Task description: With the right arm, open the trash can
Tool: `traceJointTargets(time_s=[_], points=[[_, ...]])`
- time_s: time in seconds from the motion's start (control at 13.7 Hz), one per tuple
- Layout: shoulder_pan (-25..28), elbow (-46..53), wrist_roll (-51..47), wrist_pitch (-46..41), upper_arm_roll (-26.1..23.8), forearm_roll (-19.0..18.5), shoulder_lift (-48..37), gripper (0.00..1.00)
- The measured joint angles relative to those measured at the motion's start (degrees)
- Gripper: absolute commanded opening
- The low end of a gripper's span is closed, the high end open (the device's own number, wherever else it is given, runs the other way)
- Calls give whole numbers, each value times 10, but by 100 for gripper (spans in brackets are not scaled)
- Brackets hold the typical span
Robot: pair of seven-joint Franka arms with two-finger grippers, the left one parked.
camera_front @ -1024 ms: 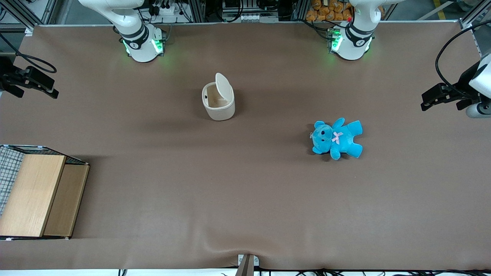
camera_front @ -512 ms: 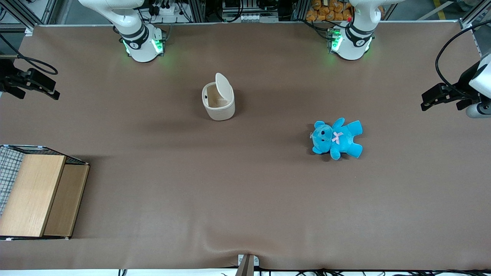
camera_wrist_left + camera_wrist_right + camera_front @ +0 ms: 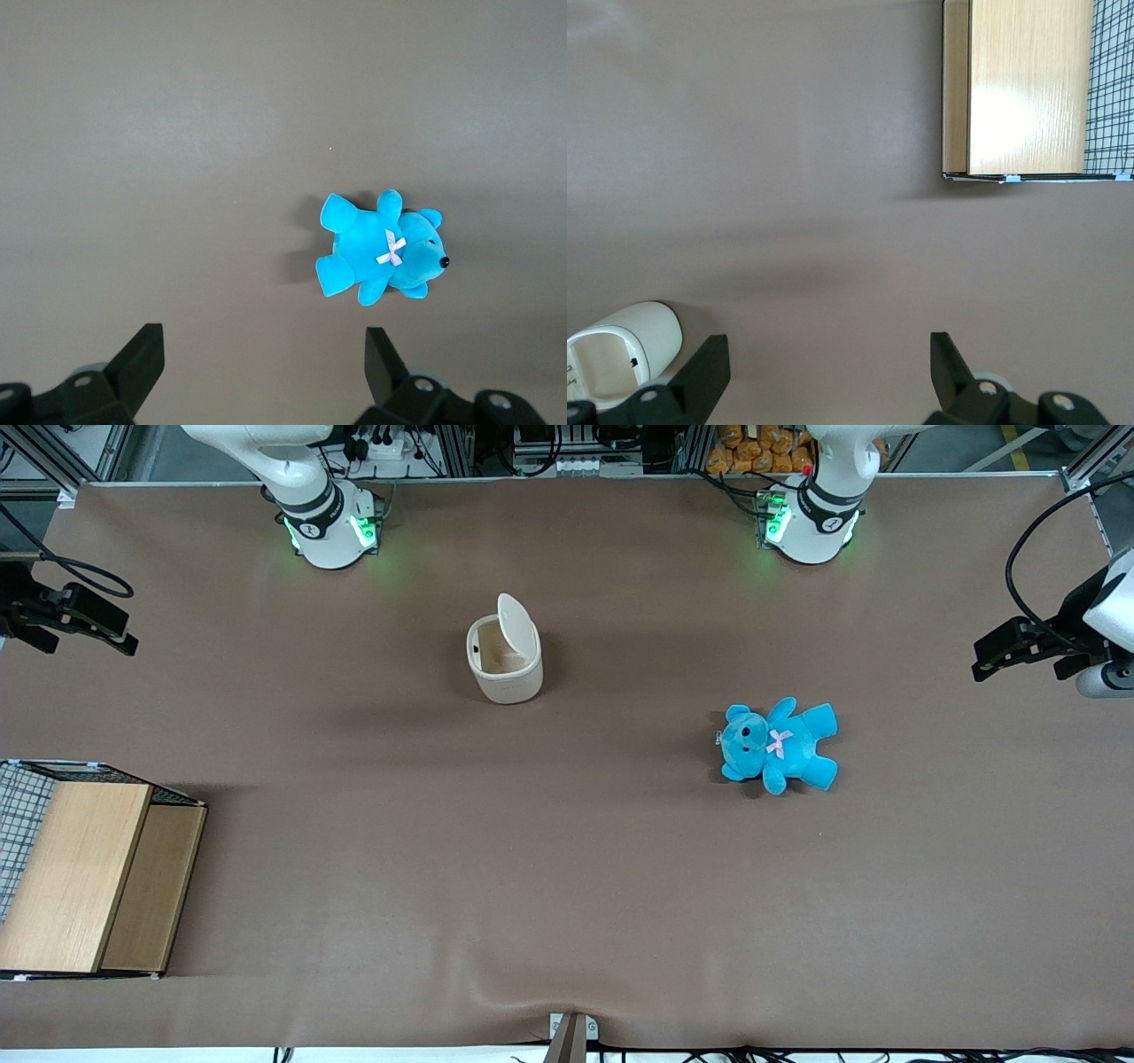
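Claw [image 3: 824, 376] hangs spread above bare brown table [image 3: 567, 868].

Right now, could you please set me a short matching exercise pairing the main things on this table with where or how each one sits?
Things:
1. trash can
2. blue teddy bear
3. wire crate
4. right arm's claw

States or places:
A. lying flat on the mat, toward the parked arm's end
B. open, raised above bare mat, away from everything
C. standing with its flip lid tipped up and its inside showing
D. wooden-topped, at the working arm's end, nearest the front camera

Pairs: 1-C, 2-A, 3-D, 4-B
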State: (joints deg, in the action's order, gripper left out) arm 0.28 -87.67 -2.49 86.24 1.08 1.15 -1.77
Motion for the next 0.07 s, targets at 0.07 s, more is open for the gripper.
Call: traceJointTargets(time_s=[0.07], points=[[0, 0, 0, 0, 0, 0, 0, 100]])
